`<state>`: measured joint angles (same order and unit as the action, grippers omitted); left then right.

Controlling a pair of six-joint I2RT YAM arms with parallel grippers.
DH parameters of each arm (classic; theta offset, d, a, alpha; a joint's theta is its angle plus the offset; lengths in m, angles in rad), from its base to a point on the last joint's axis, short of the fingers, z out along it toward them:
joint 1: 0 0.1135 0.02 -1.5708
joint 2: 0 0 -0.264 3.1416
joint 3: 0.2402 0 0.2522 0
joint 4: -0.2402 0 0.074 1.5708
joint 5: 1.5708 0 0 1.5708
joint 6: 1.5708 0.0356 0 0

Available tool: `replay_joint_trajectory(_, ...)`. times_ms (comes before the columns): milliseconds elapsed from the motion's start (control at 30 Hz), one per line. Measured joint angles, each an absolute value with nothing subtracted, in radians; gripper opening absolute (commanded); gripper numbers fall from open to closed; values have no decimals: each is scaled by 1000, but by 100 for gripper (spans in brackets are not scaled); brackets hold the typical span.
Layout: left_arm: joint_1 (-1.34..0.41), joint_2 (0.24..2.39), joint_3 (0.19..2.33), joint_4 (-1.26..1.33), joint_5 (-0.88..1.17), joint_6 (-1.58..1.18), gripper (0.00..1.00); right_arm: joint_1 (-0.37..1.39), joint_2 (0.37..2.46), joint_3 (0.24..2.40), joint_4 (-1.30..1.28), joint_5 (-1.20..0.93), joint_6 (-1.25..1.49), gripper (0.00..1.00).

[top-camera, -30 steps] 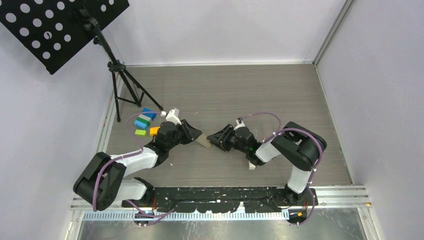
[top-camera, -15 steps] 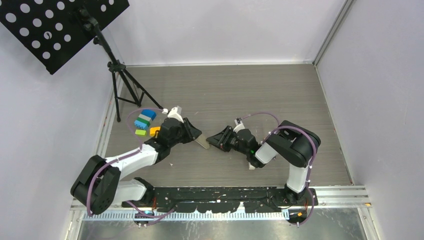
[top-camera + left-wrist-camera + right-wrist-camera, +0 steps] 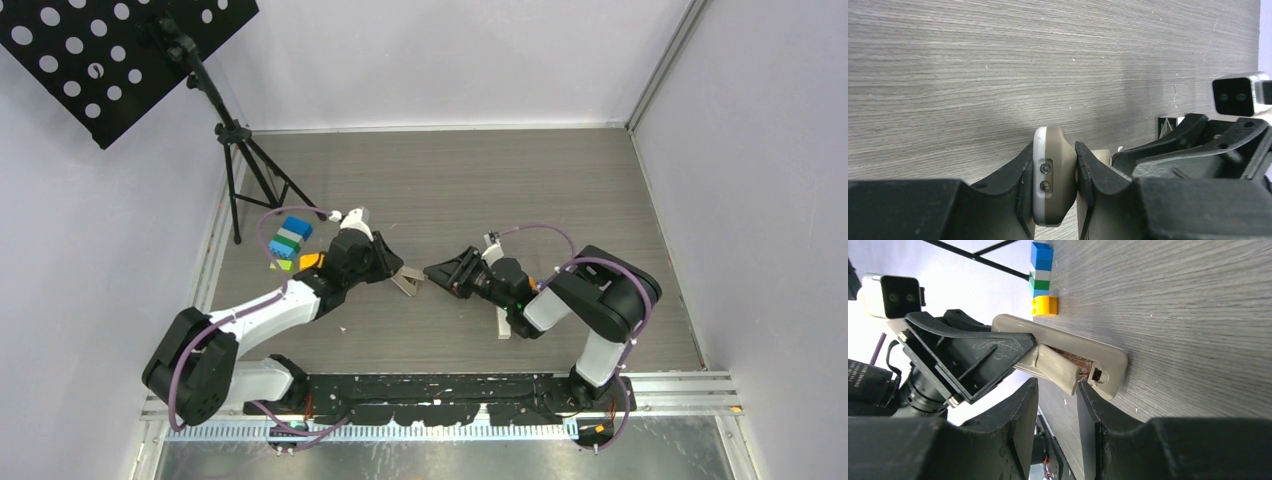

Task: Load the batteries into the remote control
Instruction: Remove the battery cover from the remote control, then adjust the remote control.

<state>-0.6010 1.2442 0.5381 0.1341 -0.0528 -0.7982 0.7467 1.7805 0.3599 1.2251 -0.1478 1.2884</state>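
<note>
- Movement over the last second is small. The right gripper [image 3: 1057, 386] has drawn back a touch from the remote control [image 3: 1108, 362] and its arm's elbow has swung outward. The left gripper [image 3: 1054, 150] has turned slightly, carrying the remote with it.
- The left gripper is clamped tight across the remote's broad faces, holding it out toward the other arm. I cannot tell whether the remote's free end touches the surface.
- The right gripper's jaws stand part open with nothing seen between them, and their tips are just beside the remote's opened bay.
- A beige rounded piece [image 3: 1058, 369] sits at that bay, beside bare contacts. I cannot tell whether it is a cover or a cell.
- No batteries can be made out for certain anywhere, so loading looks unfinished. The small retreat reads as re-aiming at the bay rather than a completed insertion.
- The bench [image 3: 450, 180] is grey wood-grain laminate. A pale strip [image 3: 503, 322] lies on the near side of the remote, partly under the right arm.
- Toy blocks [image 3: 292, 233] in blue, green, yellow and orange sit beyond the remote on the left arm's side.
- Farther off on that side, a tripod stand [image 3: 235, 150] carries a black perforated panel [image 3: 110, 50].
- Plain pale walls [image 3: 450, 60] close the space behind.
</note>
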Motion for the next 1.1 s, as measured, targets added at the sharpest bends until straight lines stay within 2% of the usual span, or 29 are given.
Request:
replay_joint_trajectory(100,-611,1246,579,65,-79,-776,0,723,1716,333,1195,-137,1279,46)
replay_joint_trajectory(167,-617,1254,626,-9,-111,-751,0,708,1633,327,1084,-120,1242,50)
replay_joint_trajectory(367,-619,1272,730,-183,-192,-643,0,695,1359,429,572,-9,1055,65)
replay_joint_trajectory(467,-619,1272,753,-229,-169,-573,0,695,1281,485,405,7,962,70)
replay_joint_trajectory(567,-616,1261,765,-267,-75,-495,0,694,1237,531,289,-47,863,74)
replay_joint_trajectory(800,-615,1176,794,-293,351,-426,0,694,1147,572,178,-388,675,77)
replay_joint_trajectory(967,-615,1092,861,-228,635,-457,0,709,1051,550,249,-589,688,77)
replay_joint_trajectory(1100,-615,1052,905,-184,761,-490,0,768,968,530,299,-662,710,76)
